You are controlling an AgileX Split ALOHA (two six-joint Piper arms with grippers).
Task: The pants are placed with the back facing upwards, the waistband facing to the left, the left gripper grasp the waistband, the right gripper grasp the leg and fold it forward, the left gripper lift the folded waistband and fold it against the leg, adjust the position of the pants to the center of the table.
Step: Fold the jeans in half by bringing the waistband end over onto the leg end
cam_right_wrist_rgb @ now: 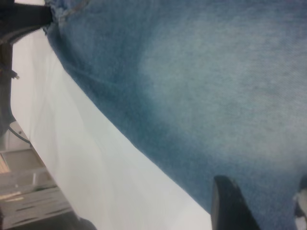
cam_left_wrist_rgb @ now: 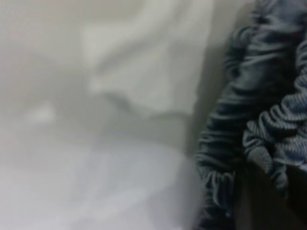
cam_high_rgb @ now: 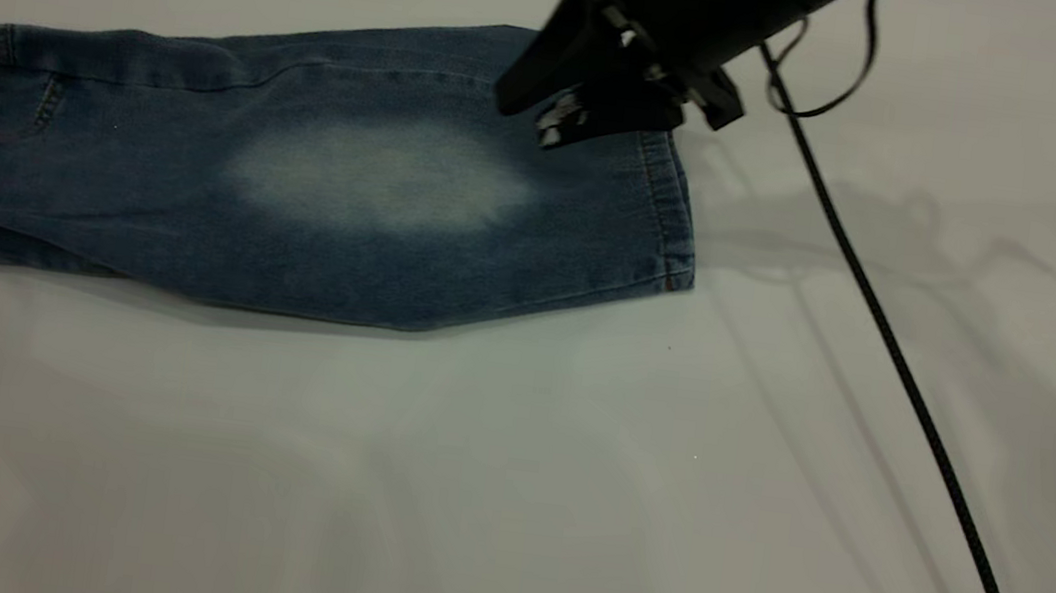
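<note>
Bare white table (cam_high_rgb: 464,490) fills the foreground of my exterior view, crossed by a black braided cable (cam_high_rgb: 893,357) at the right. Beyond it the pants (cam_high_rgb: 301,178) lie flat, folded lengthwise, the leg (cam_high_rgb: 381,180) with its pale oval fade on top and its hem pointing right. My right gripper (cam_high_rgb: 560,114) hovers over the leg's far corner near the hem; its fingers (cam_right_wrist_rgb: 230,206) look parted. My left wrist view shows the ruched waistband (cam_left_wrist_rgb: 268,129) bunched close against the lens; that claw is most likely clamped on it.
</note>
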